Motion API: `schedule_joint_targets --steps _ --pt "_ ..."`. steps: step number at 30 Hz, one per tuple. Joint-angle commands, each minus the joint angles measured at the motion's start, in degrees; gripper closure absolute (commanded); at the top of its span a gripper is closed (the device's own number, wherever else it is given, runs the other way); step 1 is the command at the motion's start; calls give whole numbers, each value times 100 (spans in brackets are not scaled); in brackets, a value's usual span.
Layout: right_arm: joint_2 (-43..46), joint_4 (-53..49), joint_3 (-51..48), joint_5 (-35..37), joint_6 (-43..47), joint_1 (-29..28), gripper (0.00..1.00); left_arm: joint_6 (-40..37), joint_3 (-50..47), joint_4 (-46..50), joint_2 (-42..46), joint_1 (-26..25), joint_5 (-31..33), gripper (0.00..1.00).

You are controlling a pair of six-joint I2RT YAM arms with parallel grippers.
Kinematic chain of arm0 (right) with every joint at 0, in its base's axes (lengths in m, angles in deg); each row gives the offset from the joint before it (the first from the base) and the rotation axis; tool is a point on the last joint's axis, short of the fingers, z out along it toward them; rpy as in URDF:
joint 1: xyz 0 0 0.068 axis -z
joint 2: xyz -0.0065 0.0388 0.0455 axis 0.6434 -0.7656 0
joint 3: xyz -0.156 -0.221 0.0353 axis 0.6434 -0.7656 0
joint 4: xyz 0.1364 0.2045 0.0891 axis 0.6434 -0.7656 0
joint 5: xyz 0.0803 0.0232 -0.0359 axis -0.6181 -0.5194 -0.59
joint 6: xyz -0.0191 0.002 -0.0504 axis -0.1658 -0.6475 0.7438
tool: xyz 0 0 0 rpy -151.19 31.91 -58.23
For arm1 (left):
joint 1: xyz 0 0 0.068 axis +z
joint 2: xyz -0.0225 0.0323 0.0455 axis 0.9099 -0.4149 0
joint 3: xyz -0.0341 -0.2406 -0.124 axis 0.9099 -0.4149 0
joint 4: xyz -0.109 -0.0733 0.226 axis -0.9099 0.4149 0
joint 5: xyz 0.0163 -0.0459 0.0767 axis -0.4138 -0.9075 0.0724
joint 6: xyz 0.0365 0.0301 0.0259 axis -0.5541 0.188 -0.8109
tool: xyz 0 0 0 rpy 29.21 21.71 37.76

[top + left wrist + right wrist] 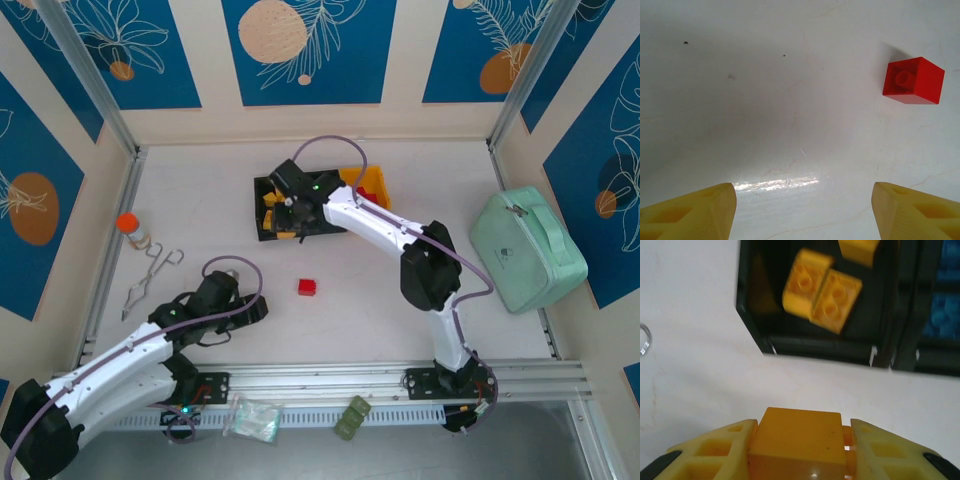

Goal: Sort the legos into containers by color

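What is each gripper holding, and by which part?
The right gripper clamps a yellow-orange lego by its studded top and its underside. The left gripper is open and holds nothing; the red lego lies ahead.

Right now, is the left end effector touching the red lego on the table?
Apart. The left wrist view shows the left end effector open, bare table separating its fingers from the red lego.
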Motion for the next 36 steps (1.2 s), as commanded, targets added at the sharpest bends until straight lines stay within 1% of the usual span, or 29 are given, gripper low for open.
schedule_joint_targets --steps 1,5,9,13,15,18,20,25,28,31,36 --pt "-608 -395 685 26 216 115 64 93 -42 126 96 -60 90 28" --pt "-1330 -649 1738 -19 244 251 64 126 -35 186 133 -67 101 28" --pt "-2051 -859 2738 -264 226 427 63 144 -46 259 211 -76 132 28" --pt "-2544 -1034 3521 -402 218 536 60 153 -53 310 230 -77 145 28" --pt "-2692 -1115 3788 -447 192 566 53 148 -62 304 215 -74 154 28" --pt "-2694 -1111 3869 -425 198 563 44 156 -79 252 173 -73 146 28" --pt "-2642 -1117 3856 -398 217 551 42 168 -72 192 115 -70 137 28" --pt "-2343 -1081 3546 -354 262 518 42 154 -28 123 -2 -69 103 28" --pt "-1943 -916 3024 -343 309 458 42 153 23 157 9 -76 101 28" --pt "-1339 -613 2164 -270 360 360 42 111 77 224 19 -76 127 28" --pt "-10 135 326 -132 365 197 42 53 121 225 -16 -81 137 28"
